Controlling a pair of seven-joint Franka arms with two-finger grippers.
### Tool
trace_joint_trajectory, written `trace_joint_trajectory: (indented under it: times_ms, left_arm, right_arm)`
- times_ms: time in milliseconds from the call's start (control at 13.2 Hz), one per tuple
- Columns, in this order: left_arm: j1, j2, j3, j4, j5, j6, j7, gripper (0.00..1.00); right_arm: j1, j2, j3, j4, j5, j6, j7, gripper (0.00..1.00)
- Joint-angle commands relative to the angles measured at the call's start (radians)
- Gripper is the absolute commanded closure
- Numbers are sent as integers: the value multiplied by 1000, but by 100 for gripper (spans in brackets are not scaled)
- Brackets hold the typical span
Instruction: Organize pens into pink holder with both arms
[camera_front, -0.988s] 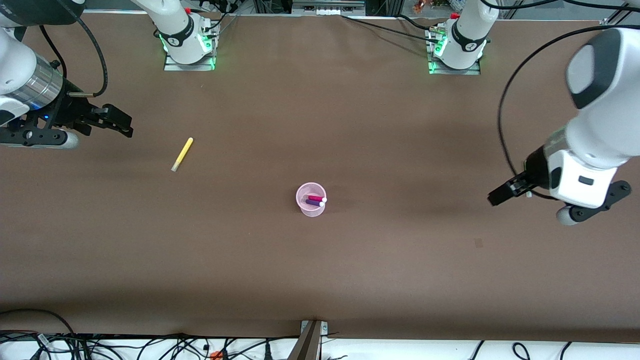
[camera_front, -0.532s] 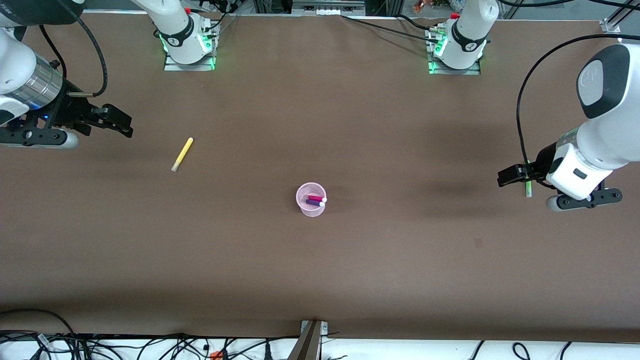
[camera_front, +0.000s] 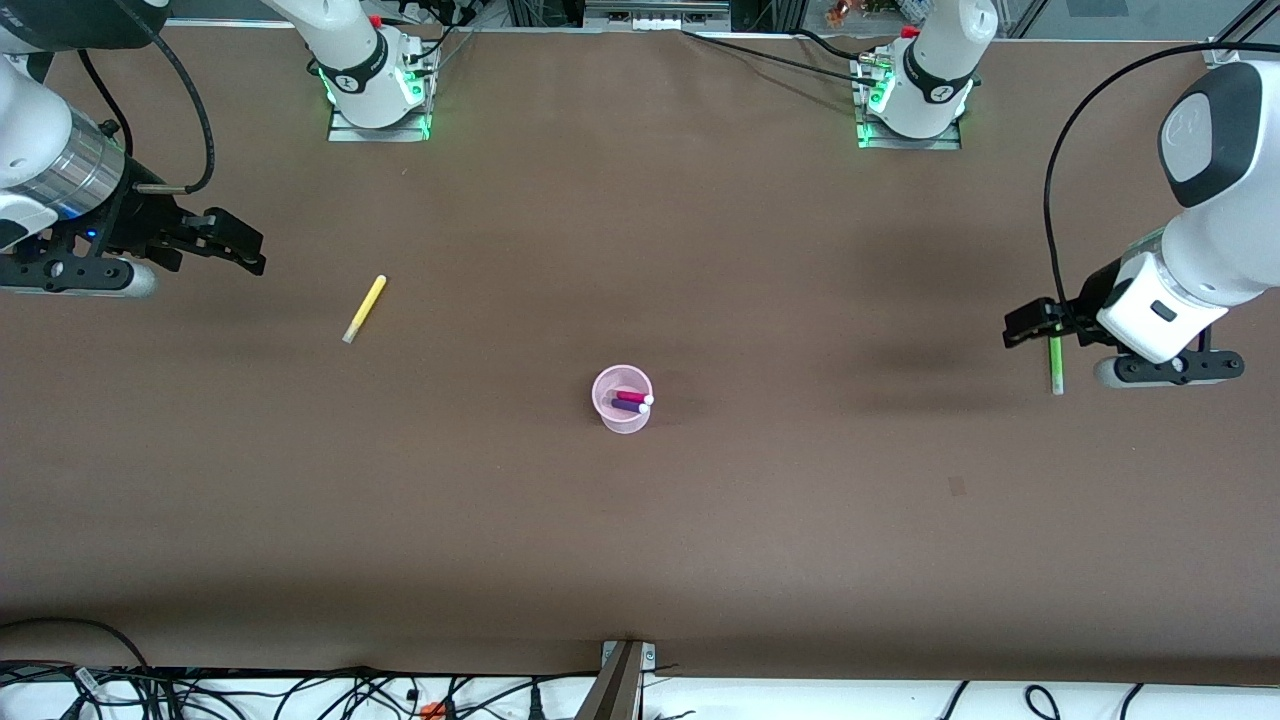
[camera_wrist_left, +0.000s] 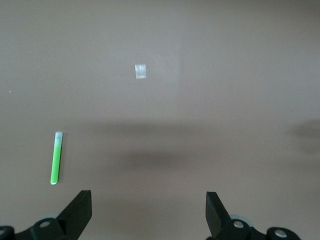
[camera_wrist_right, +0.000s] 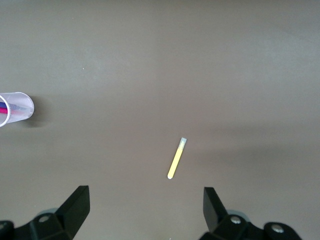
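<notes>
Left end effector (camera_front: 1022, 326) descended, spread; right end effector (camera_front: 240, 250) spread; pink holder (camera_front: 622, 399) holds 2 pens (camera_front: 631, 401).

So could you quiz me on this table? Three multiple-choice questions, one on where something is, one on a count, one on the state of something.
1. Where does the green pen lie?
A. In the cup
B. On the table at the left arm's end
C. Beside the yellow pen

2. How many pens stand in the pink cup?
A. Two
B. None
C. Four

3. How are the right gripper's fingers?
A. Shut on the yellow pen
B. Shut on nothing
C. Open, holding nothing

Answers:
1. B: the green pen lies flat on the table under the left gripper, which is open above it.
2. A: a magenta pen and a purple pen show in the cup.
3. C: the right wrist view shows its fingers spread wide, with the yellow pen lying loose on the table.
</notes>
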Motion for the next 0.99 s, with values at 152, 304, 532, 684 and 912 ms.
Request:
trace_joint_trajectory:
  times_ms: [152,304,532,684,912]
  left_arm:
    - [11,-18,1,40,0,-152,65,0]
    - [11,-18,3,52,2,-152,60,0]
    - [23,-17,3,75,2,-155,20,0]
    - [23,-17,1,79,2,-153,25,0]
    - [25,-9,3,99,2,-157,22,0]
  right_arm:
    - [0,4,1,18,-7,-16,-4,0]
    - [0,3,1,18,-9,-16,-4,0]
    - [0,4,1,18,-9,-16,-4,0]
    - [0,4,1,18,-9,-16,-4,0]
    - [0,4,2,18,-9,-16,-4,0]
